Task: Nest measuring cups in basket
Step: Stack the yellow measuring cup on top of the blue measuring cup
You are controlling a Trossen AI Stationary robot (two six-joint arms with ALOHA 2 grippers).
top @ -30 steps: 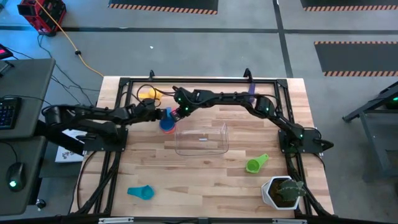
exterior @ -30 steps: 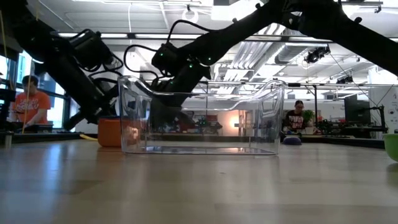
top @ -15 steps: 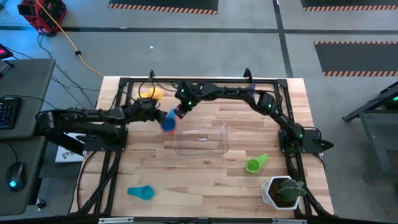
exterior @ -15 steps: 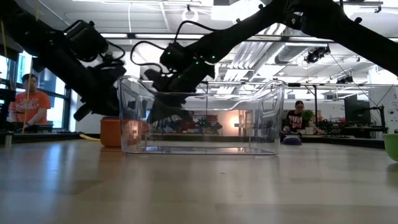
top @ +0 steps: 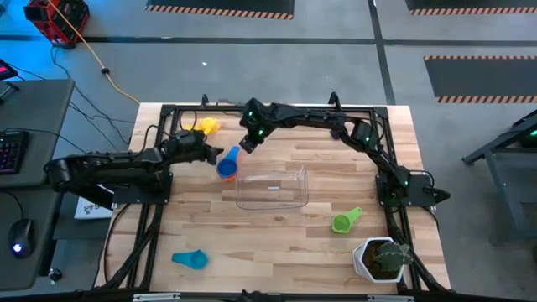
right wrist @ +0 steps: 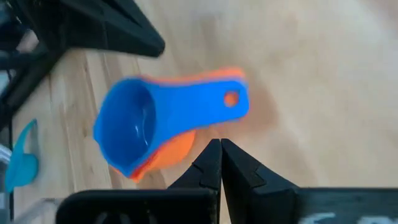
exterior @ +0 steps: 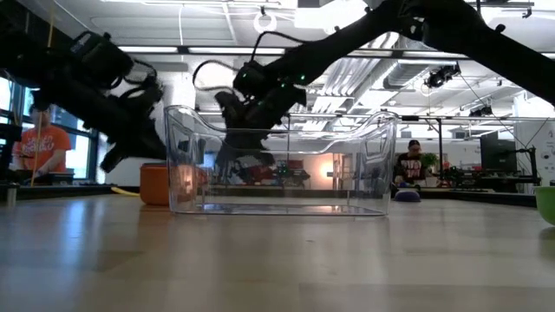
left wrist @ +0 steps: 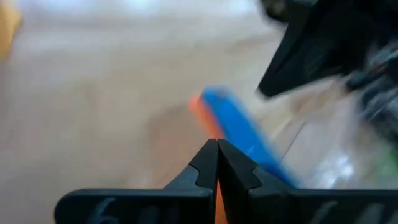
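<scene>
A blue measuring cup sits nested in the orange cup, which stands on its base on the table just beyond the far-left corner of the clear basket. My left gripper is shut just left of the stack, which lies past its fingertips in the left wrist view. My right gripper is shut and hovers on the stack's far side, off the handle end. Yellow cup, green cup and light blue cup lie apart. Dark blue cup is partly hidden by my right arm; red cup is out of view.
The basket stands mid-table with nothing inside that I can see. A white pot with a green plant stands at the near right corner. A black frame runs round the table's edge. In the low view people show in the room behind.
Both grippers have drawn away from the blue-and-orange stack: the left one upward, the right one toward the far edge and upward. The stack has stayed where it was beside the basket.
</scene>
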